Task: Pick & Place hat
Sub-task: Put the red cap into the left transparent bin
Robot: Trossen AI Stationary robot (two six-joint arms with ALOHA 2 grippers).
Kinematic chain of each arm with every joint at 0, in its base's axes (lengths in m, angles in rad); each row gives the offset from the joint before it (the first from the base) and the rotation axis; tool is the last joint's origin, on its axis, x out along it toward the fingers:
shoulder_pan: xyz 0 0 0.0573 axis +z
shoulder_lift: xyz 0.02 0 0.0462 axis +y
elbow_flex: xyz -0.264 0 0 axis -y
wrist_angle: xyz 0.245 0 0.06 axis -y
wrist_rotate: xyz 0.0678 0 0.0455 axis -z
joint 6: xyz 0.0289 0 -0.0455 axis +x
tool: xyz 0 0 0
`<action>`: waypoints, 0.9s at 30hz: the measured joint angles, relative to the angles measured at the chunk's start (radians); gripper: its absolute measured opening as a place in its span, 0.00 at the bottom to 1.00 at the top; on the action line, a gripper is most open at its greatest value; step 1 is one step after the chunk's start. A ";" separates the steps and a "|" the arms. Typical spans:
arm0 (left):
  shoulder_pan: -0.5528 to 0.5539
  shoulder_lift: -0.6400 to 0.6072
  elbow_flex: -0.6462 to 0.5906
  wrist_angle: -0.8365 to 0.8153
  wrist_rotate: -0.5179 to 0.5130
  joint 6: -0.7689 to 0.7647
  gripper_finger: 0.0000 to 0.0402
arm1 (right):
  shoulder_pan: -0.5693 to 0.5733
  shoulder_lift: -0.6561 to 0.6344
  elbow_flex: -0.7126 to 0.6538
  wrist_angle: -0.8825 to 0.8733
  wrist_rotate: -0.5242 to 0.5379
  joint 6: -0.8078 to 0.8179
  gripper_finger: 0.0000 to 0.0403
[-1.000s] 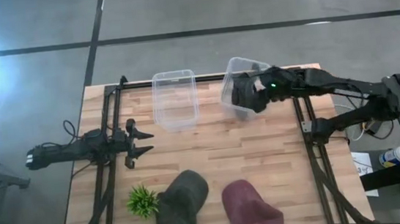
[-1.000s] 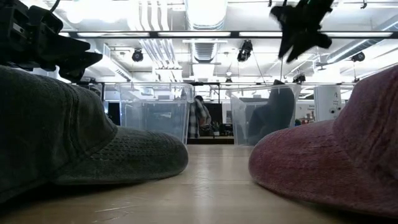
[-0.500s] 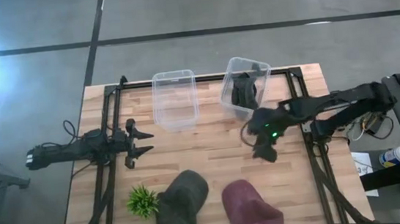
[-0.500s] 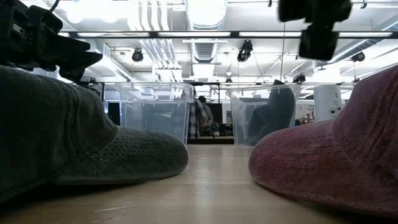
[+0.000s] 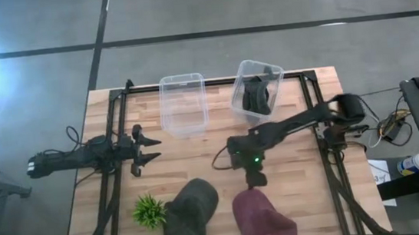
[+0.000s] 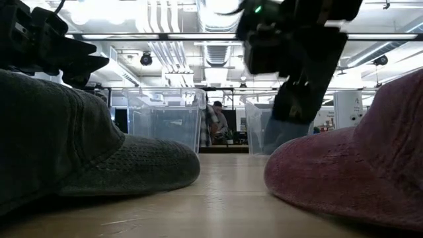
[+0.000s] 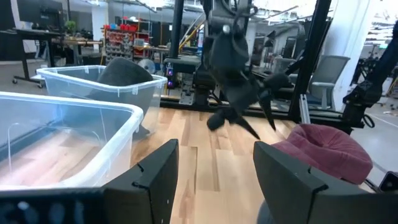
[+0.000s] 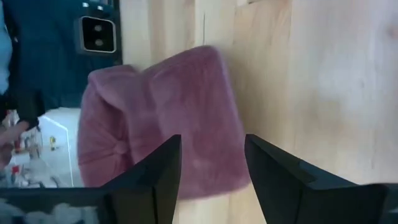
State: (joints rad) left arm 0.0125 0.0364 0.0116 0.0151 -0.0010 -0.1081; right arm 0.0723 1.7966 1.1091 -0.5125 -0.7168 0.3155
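A maroon hat (image 5: 262,219) lies crown up on the table near its near edge; it also shows in the low view (image 6: 357,168) and the right wrist view (image 8: 158,134). My right gripper (image 5: 255,178) hangs just over the hat's far edge, open and pointing down, and its fingers (image 8: 211,165) stand apart from the hat. A grey hat (image 5: 191,210) lies to the left of the maroon one. Another dark hat (image 5: 256,95) sits inside the right clear bin (image 5: 249,114). My left gripper (image 5: 149,149) waits open at the table's left.
An empty clear bin (image 5: 183,103) stands at the far edge beside the right bin. A small green plant (image 5: 149,210) sits left of the grey hat. Black rails (image 5: 108,197) run along both sides of the table. Bare wood lies in the middle.
My right gripper has drawn away from the right bin at the far edge. It has swung across the table toward the near edge and to the left, coming down over the maroon hat. The dark hat stays in the bin.
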 joint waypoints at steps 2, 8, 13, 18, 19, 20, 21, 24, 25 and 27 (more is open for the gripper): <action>0.000 0.000 0.000 0.000 0.000 -0.005 0.50 | 0.000 0.054 0.036 0.000 -0.007 -0.024 0.43; 0.000 0.000 0.000 0.000 0.000 -0.037 0.50 | 0.002 0.165 0.124 -0.013 -0.030 -0.088 0.43; 0.000 0.000 0.000 0.000 0.000 -0.056 0.50 | 0.022 0.219 0.154 -0.015 -0.072 -0.095 0.43; 0.000 0.000 0.000 0.000 0.000 -0.057 0.50 | 0.055 0.251 0.161 -0.033 -0.122 -0.110 0.43; 0.000 0.000 0.000 0.000 0.001 -0.057 0.50 | 0.060 0.253 0.158 -0.037 -0.139 -0.110 0.43; 0.000 0.000 0.000 0.000 0.000 -0.057 0.50 | 0.064 0.256 0.155 -0.039 -0.154 -0.110 0.43; 0.000 0.000 0.000 0.000 0.001 -0.057 0.50 | 0.068 0.257 0.152 -0.044 -0.168 -0.110 0.43; 0.000 0.000 0.000 0.000 0.001 -0.057 0.50 | 0.072 0.257 0.147 -0.079 -0.203 -0.109 0.42; 0.000 0.000 0.000 0.000 0.001 -0.057 0.50 | 0.072 0.256 0.147 -0.089 -0.221 -0.108 0.42; 0.000 0.000 0.000 0.000 0.001 -0.057 0.50 | 0.072 0.256 0.147 -0.111 -0.264 -0.106 0.40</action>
State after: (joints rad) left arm 0.0124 0.0364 0.0116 0.0151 -0.0002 -0.1654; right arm 0.1440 2.0529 1.2556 -0.6233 -0.9808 0.2092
